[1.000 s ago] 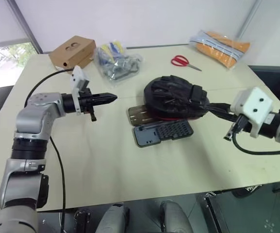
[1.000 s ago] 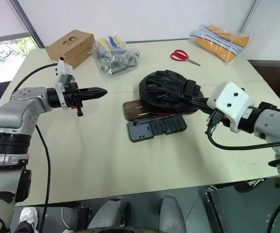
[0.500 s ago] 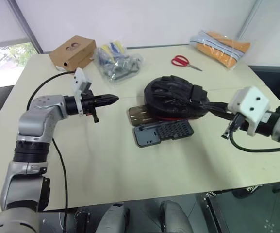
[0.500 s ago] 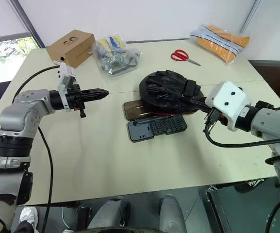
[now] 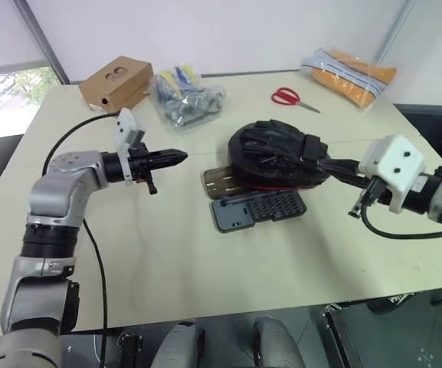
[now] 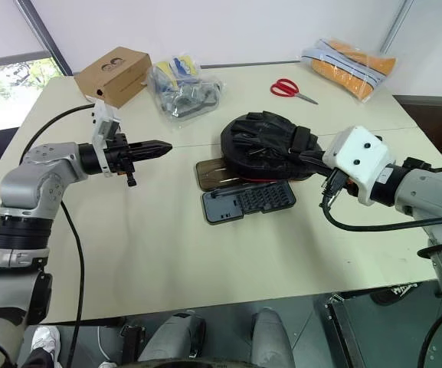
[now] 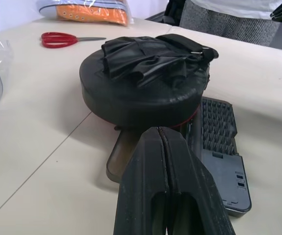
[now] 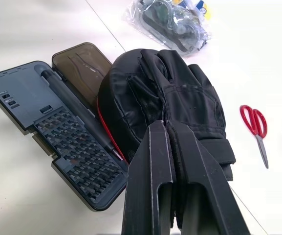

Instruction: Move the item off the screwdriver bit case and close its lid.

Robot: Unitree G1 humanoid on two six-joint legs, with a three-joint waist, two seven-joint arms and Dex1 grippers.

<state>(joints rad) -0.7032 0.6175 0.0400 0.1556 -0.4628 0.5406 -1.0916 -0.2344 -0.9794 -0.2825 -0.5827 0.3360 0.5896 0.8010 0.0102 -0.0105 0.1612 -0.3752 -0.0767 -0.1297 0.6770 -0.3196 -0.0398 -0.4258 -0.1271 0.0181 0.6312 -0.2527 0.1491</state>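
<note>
Lying across the open screwdriver bit case [image 6: 247, 202], the black mitt [image 6: 270, 146] covers most of its smoky lid [image 6: 214, 172] — red scissors [image 6: 293, 90], a cardboard box [image 6: 112, 74] and bagged items [image 6: 182, 90] sit farther back. Right gripper [image 6: 310, 159], fingers pressed together, hovers above the mitt's right edge without touching it; left gripper [image 6: 159, 145], also closed and empty, hangs well left of it.

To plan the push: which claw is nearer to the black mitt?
Right. The right claw is above the black mitt, at its strap side; the left claw is clearly apart, across bare table.

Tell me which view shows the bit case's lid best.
Right wrist view: the smoky-brown lid lies open beside the tray, partly under the mitt. Head views show a small corner; the left wrist view shows a sliver behind the left hand.
</note>
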